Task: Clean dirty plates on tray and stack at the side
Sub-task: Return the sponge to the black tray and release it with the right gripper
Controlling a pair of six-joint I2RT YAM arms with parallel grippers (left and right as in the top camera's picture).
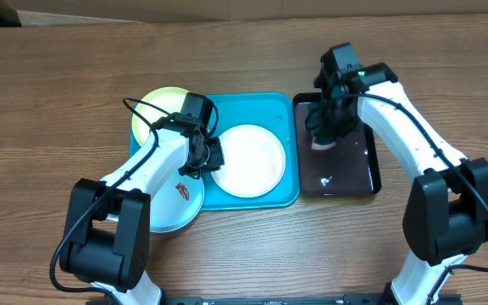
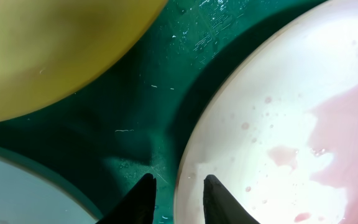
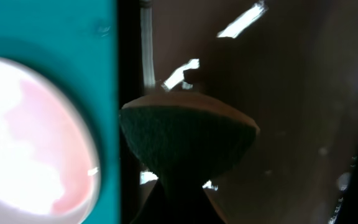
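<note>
Your left tool (image 2: 178,190) sits low over the tray (image 2: 148,106). Its fingers (image 2: 143,202) are a little spread, and the rim of the white plate (image 2: 278,112) runs between them. Neither finger visibly presses on the rim. The white plate lies in the tray, ahead and to the right of this tool, and a watery pink film covers part of its surface. Ahead and to the tool's left is the yellow-green plate (image 2: 55,50), at the tray's edge. The pale blue plate (image 1: 174,203) is close on the tool's left, resting on the tray's corner. It carries a red-brown smear and lies partly under the left arm.

Your right tool (image 3: 178,198) is pressed together on a sponge (image 3: 188,140), dark green face towards the camera, over the black tray (image 3: 278,93). You cannot tell whether the sponge touches it. The white plate lies to this tool's left.
</note>
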